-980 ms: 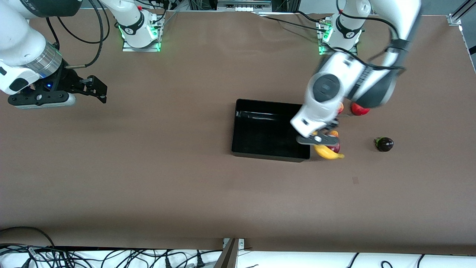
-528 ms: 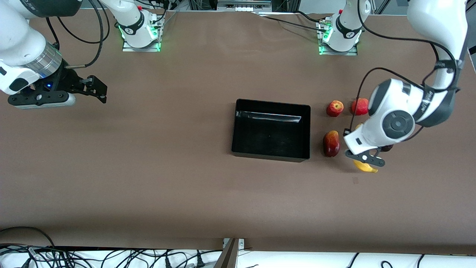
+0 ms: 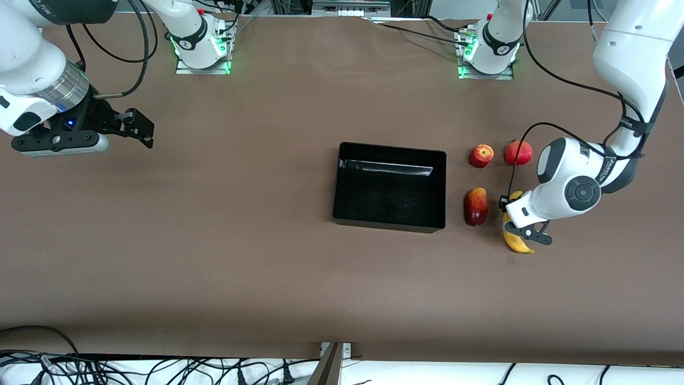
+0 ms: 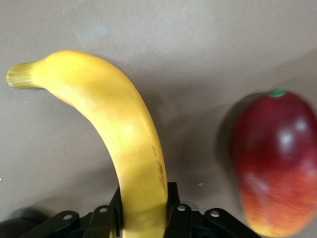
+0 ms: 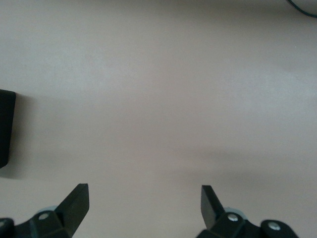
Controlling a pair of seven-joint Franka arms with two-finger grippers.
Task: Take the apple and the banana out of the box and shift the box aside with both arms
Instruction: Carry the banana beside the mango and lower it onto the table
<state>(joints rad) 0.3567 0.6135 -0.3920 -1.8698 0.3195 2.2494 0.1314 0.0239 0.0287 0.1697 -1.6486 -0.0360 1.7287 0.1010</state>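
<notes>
My left gripper (image 3: 522, 233) is shut on the yellow banana (image 3: 517, 245), low over the table beside a dark red and orange oval fruit (image 3: 475, 206). In the left wrist view the banana (image 4: 124, 129) curves out from between the black fingers (image 4: 174, 213), with the oval fruit (image 4: 275, 163) beside it. A small red apple with yellowish patches (image 3: 481, 155) and a second red fruit (image 3: 518, 152) lie farther from the front camera. The black box (image 3: 439, 188) is empty. My right gripper (image 3: 136, 128) is open and empty, waiting over bare table at the right arm's end.
The fruits lie between the box and the left arm's end of the table. In the right wrist view the open gripper (image 5: 143, 198) is over bare brown table, with a black edge (image 5: 6, 129) at the picture's rim. Cables hang along the table's front edge (image 3: 160, 369).
My left arm swung the banana away from beside the box toward the left arm's end, then lowered it a good way. The oval red fruit is now uncovered. The right arm has not moved.
</notes>
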